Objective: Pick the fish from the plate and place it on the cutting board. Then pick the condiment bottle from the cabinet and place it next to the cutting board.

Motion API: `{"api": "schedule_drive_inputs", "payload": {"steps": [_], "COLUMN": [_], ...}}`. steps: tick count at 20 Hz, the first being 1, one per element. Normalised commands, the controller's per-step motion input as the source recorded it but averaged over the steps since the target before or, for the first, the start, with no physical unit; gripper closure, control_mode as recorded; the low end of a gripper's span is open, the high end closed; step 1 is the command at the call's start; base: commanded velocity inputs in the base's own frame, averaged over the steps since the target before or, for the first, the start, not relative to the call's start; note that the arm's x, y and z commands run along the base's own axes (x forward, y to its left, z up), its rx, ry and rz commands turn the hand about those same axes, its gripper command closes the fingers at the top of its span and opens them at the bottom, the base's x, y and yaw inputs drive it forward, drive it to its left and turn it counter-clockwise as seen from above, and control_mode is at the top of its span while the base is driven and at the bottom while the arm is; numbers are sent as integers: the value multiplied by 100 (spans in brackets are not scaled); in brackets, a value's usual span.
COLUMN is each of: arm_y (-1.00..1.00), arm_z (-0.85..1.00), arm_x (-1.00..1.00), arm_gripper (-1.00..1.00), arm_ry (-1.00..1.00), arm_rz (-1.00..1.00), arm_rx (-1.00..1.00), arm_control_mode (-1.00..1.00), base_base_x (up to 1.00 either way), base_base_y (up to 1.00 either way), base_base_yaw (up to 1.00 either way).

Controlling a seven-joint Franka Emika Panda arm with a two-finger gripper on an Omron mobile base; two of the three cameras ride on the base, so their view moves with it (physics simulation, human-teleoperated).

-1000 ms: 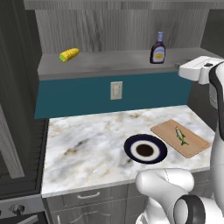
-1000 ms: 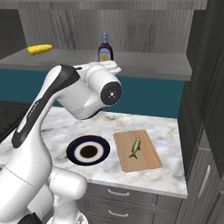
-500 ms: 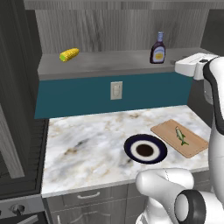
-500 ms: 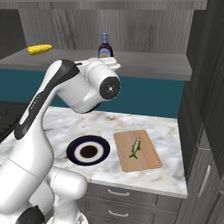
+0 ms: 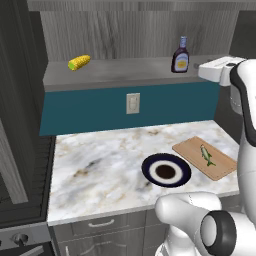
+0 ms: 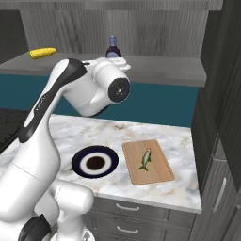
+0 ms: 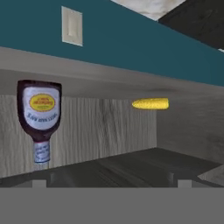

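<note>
Even, soft rendered light; sharp, glare-free, faint shadows.

Both base views look forward and down from behind the arm, left and right, sharing the cabinet [image 5: 125, 75], condiment bottle [image 5: 180, 56], corn cob [image 5: 79, 62], plate [image 5: 165, 170] and cutting board [image 5: 204, 157]. The hand view sits close to the shelf, rolled upside down, facing bottle and cob.

You see a marble counter [image 5: 100, 165] bearing plate [image 5: 166, 170], cutting board [image 5: 204, 157]; grey cabinet [image 5: 130, 72] shelf carrying condiment bottle [image 5: 180, 55], corn cob [image 5: 79, 62]
</note>
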Motion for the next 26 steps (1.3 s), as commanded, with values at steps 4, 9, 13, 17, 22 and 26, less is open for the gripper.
{"api": "schedule_drive_inputs", "payload": {"steps": [4,9,13,17,22,26], "arm_y": [0,0,0,0,0,0], "arm_z": [9,3,0,0,2,0], "arm_x": [0,0,0,0,0,3], "arm_gripper": [-100,-100,-100,-100,-100,-100], "arm_ry": [-1,-2,-5,-8,-4,0], "arm_rz": [0,0,0,0,0,0], "arm_rx": [1,0,1,3,1,0], "arm_control_mode": [-100,-100,-100,-100,-100,-100], "base_base_x": [0,0,0,0,0,0], "base_base_y": [0,0,0,0,0,0], "base_base_yaw": [0,0,0,0,0,0]}}
